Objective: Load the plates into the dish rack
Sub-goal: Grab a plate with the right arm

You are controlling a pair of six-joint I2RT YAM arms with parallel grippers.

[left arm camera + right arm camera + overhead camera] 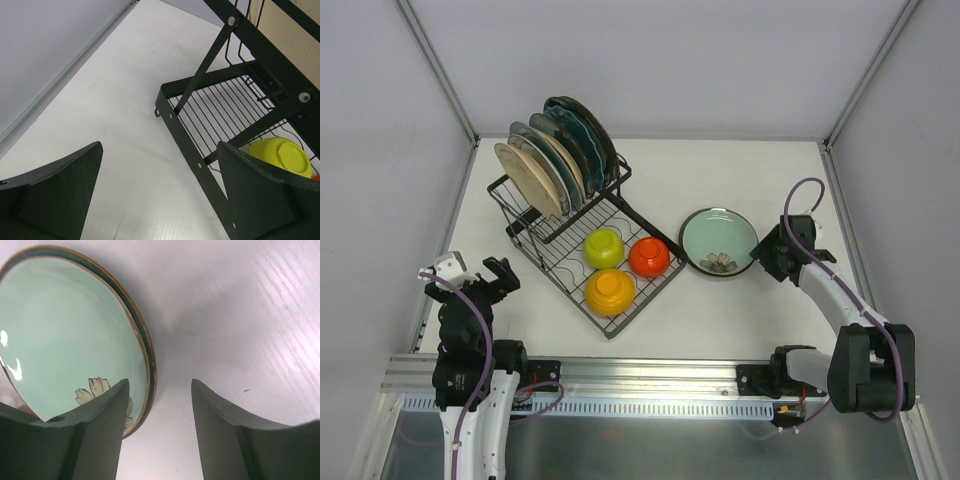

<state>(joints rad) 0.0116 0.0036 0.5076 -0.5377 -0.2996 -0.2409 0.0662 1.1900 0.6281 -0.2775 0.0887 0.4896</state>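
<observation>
A mint green plate (718, 240) with a flower motif lies on the table just right of the dish rack (560, 228). My right gripper (767, 251) is at the plate's right rim. In the right wrist view that gripper (160, 385) is open: its left finger hangs over the mint green plate (65, 335), its right finger is over bare table, and nothing is gripped. Several plates (555, 160) stand on edge in the rack's raised slots. My left gripper (490, 274) is open and empty over the table, left of the dish rack (210, 80).
Three small bowls sit in the rack's lower tray: a yellow-green bowl (603, 247), a red-orange bowl (649, 257) and a yellow-orange bowl (610, 290). The yellow-green bowl (280, 155) shows beside my left gripper's right finger. White walls with metal posts enclose the table.
</observation>
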